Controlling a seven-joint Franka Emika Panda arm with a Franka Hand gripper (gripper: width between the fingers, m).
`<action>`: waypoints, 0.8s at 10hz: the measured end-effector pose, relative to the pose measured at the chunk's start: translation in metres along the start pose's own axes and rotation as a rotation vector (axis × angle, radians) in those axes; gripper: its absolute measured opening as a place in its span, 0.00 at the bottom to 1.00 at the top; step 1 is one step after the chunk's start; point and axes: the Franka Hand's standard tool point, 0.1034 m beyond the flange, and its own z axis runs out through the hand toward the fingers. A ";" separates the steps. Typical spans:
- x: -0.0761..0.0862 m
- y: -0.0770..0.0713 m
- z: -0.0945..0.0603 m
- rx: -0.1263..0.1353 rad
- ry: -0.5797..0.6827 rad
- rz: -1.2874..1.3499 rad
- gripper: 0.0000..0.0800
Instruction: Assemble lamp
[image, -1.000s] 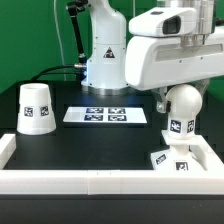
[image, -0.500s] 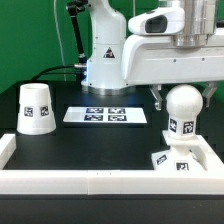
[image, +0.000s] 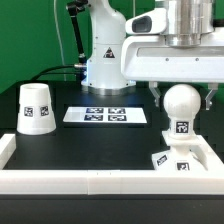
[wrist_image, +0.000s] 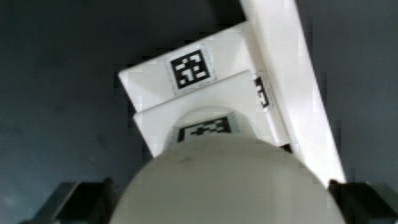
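Along the bottom of the exterior frame runs a low white rail (image: 100, 180) edging the black surface (image: 100, 140). In the lower right sits the white plastic base (image: 176, 160), tagged in black and white. Directly above it hangs the white ball-topped bulb (image: 180, 108), its stem touching or just over the base (which of the two I cannot tell). The gripper (image: 181, 97) has its dark fingers (wrist_image: 68, 203) closed against the ball's sides. At left stands the white truncated-cone shade (image: 36, 108). Farther back, at centre, lies the marker board (image: 106, 115).
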 end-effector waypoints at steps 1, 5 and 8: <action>0.000 0.000 0.000 0.002 -0.001 0.088 0.72; 0.002 0.003 -0.001 0.008 -0.006 0.400 0.72; 0.003 0.004 -0.001 0.011 -0.009 0.459 0.80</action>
